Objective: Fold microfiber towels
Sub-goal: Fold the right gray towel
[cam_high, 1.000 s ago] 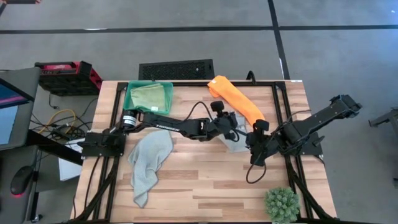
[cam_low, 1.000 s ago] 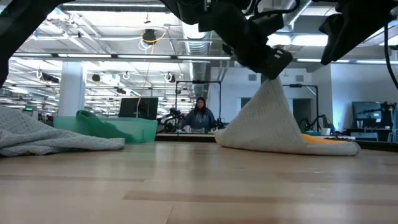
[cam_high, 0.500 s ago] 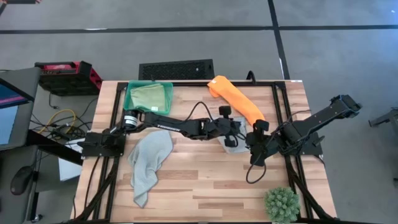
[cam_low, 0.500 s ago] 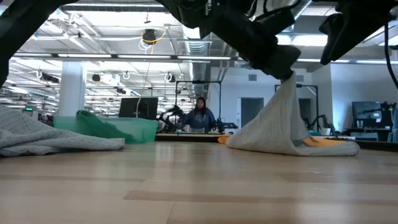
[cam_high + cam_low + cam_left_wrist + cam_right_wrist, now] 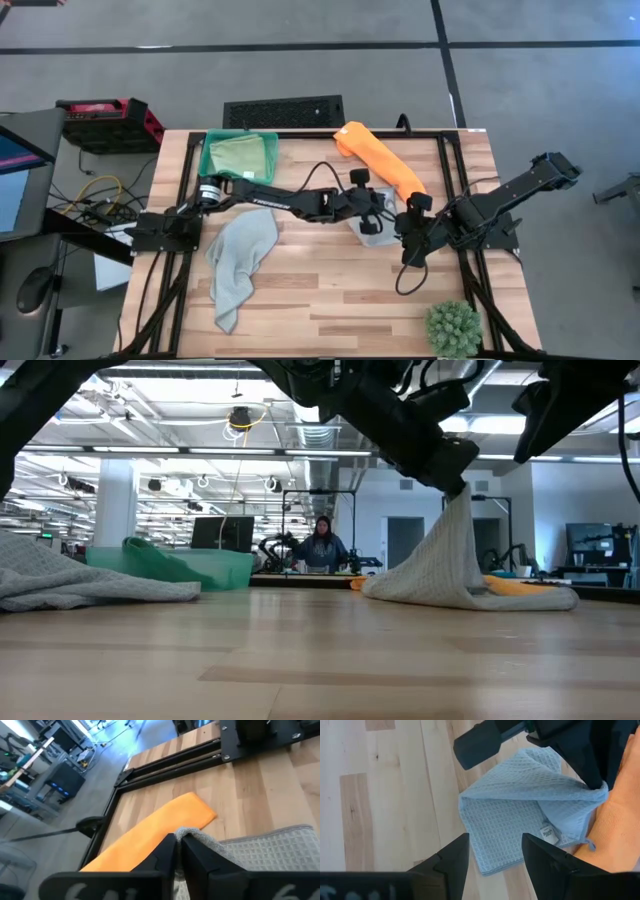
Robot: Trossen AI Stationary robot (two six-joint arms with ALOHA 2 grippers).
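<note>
Under left gripper (image 5: 176,845) | grey towel (image 5: 520,810) pinched | fold partly hidden

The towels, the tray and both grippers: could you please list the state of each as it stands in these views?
Left gripper: shut on grey towel, holding one corner up.
Grey towel: lifted into a peak, rest lying on the table, edge against the orange towel.
Orange towel: lying flat, elongated, untouched.
Second grey towel: crumpled, lying loose.
Green towel: inside the green tray.
Right gripper: open, empty, above the held towel.
</note>
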